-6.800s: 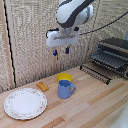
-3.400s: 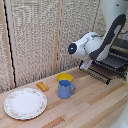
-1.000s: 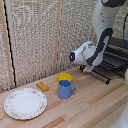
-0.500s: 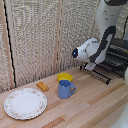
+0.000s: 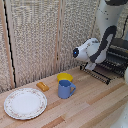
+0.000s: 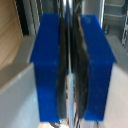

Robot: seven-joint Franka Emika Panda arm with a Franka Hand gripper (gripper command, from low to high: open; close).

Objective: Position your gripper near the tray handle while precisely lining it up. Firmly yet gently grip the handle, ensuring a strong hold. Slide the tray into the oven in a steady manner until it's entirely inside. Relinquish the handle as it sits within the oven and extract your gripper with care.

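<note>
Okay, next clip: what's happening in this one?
A single robot arm has its gripper down at the front edge of the tray, the wire rack sticking out of the oven on the exterior view's right. The wrist view shows the blue fingers pressed together on a thin shiny bar, seemingly the tray handle. The tray isn't pushed in yet. The blue mug, yellow bowl and plate sit untouched on the table.

Mock kitchen set in a lab: wooden countertop (image 5: 95, 102) backed by woven reed screens (image 5: 35, 40). On it sit a patterned plate (image 5: 25, 103) and blue mug (image 5: 65, 89); the oven (image 5: 117, 52) stands to the right of the mug, robot arm (image 5: 107, 30) above.
</note>
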